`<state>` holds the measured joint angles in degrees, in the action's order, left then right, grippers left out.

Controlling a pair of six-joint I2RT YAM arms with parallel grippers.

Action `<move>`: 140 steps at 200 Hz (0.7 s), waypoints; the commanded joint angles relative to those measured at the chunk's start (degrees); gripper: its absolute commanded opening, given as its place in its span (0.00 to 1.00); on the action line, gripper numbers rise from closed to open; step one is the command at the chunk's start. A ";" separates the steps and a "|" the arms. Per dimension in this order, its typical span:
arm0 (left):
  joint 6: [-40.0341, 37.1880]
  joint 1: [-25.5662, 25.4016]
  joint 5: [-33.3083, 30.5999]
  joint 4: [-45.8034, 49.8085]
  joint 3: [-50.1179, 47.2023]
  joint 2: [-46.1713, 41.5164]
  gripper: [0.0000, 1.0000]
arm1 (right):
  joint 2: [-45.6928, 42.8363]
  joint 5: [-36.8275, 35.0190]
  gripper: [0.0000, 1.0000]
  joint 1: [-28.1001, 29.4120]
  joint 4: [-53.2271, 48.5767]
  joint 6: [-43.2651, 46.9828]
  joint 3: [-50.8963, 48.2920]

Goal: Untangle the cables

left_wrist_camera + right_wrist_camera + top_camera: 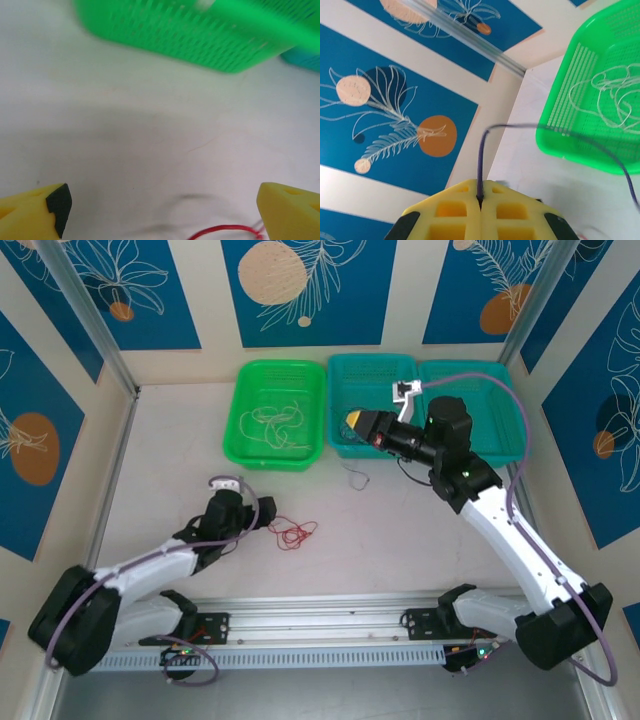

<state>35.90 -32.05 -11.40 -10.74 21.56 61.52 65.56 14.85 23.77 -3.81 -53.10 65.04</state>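
Yellow foam pads [455,212] of the right jaws are pressed flat together, and a thin purple cable [481,160] is pinched in the seam between them. In the right wrist view the strand rises out of the seam, bends over and runs across to the right edge of the picture, where it is cut off. Seen from above, the right jaws hang over the left of two teal baskets [370,375]. The held strand is too fine to make out there. A thin dark loop [356,476] shows on the worktop [400,540] just in front of that basket, and I cannot tell whether it joins the held strand.

The left jaws stand wide apart, low over the worktop, gripping nothing. Their yellow fingers [287,210] sit at the two bottom corners of the left wrist view, each cut off by the frame. A red cable [230,228] lies on the worktop between them, with only a short arc showing at the bottom edge. From above it is a small loose tangle just beside the left jaws, on their right. Whether it touches a finger is hard to make out.

Cream cables [275,425] lie loosely curled inside the green basket [237,405] at the far side of the worktop, just left of the teal ones. That basket is blurred in the left wrist view.
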 commanded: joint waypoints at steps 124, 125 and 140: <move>-3.16 1.15 0.25 2.05 -4.60 -15.51 0.96 | 15.30 -1.90 0.00 -3.77 10.11 17.20 5.96; -3.23 1.13 0.29 2.00 -4.60 -15.49 0.96 | 15.48 -1.96 0.00 -3.75 10.30 17.40 5.75; -3.16 1.13 0.63 1.78 -4.60 -15.12 0.96 | 18.35 -3.63 0.00 -3.76 11.39 20.06 3.02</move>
<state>33.01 -31.51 -11.42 -7.29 17.23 45.98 79.96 13.67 19.51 6.39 -39.97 72.42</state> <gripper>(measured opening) 0.963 0.052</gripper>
